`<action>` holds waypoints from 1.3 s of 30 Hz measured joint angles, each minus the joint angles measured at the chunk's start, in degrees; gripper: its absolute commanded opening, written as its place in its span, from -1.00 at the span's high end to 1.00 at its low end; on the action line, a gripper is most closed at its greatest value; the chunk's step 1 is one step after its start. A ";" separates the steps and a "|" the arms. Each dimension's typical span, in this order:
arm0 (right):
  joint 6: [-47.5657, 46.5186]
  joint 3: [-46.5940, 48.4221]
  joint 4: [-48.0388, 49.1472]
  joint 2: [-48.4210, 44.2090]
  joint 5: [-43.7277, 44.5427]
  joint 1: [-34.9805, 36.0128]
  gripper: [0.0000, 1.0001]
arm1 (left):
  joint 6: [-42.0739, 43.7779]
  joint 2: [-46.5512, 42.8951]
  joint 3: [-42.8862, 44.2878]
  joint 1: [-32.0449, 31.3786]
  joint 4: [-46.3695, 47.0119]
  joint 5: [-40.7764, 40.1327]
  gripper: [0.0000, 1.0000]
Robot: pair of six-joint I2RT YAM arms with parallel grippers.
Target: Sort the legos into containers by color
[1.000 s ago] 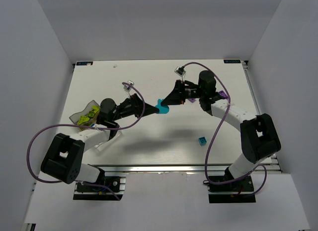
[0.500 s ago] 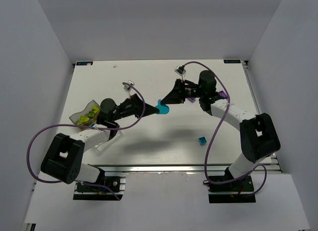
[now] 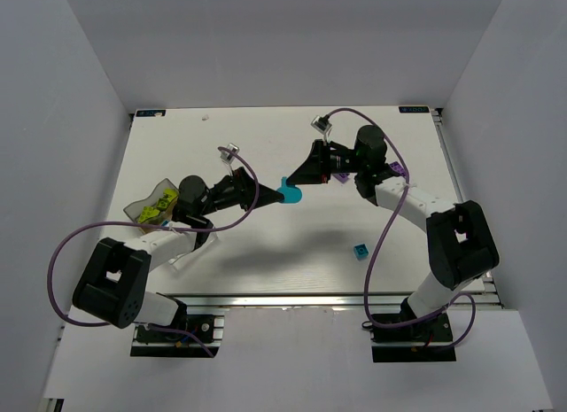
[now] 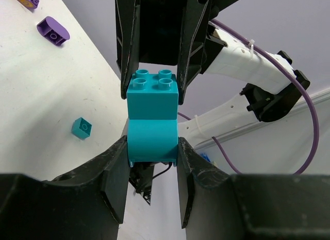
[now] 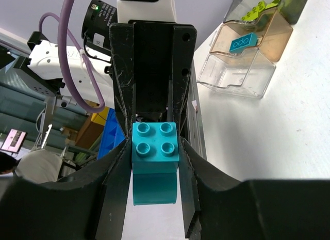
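Note:
A cyan-blue lego (image 3: 289, 192), with a studded square part and a rounded part, hangs in the air above the middle of the table between both grippers. My left gripper (image 3: 273, 196) is shut on its rounded part (image 4: 152, 142). My right gripper (image 3: 299, 182) is shut on it from the other side (image 5: 155, 152). The two sets of fingers face each other. The container (image 3: 152, 208) stands at the left and holds lime green legos (image 3: 163, 200). In the right wrist view its tan compartment (image 5: 268, 38) holds a cyan lego (image 5: 242, 42).
A small cyan lego (image 3: 360, 251) lies on the table at the front right and also shows in the left wrist view (image 4: 82, 127). Purple legos lie behind the right arm (image 3: 397, 171). A rounded purple lego (image 4: 53, 31) lies on the table. White walls surround the table.
Almost nothing has moved. Both grippers stay on the cyan lego at the same spot above the table.

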 measured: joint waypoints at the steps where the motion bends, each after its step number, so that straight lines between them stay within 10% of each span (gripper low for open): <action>1: 0.46 0.00 0.61 0.15 -0.11 0.00 1.00 | 0.00 0.00 0.00 -0.02 0.04 0.00 0.75; 12: 2.82 0.35 3.72 2.62 -2.29 -0.33 1.00 | 3.52 -3.45 -3.04 -0.28 -3.61 -1.46 0.86; 24: 0.07 2.69 3.82 3.19 -0.57 -6.62 1.00 | 17.38 -9.66 -5.40 2.58 -30.99 -2.51 1.00; 32: -20.26 2.91 -16.72 -1.05 3.04 -6.36 1.00 | 27.63 -24.39 5.27 20.70 -66.53 -25.20 1.00; 39: -28.52 2.78 -24.06 -2.67 5.09 -6.36 1.00 | 31.85 -22.73 18.36 23.74 -89.74 -47.01 1.00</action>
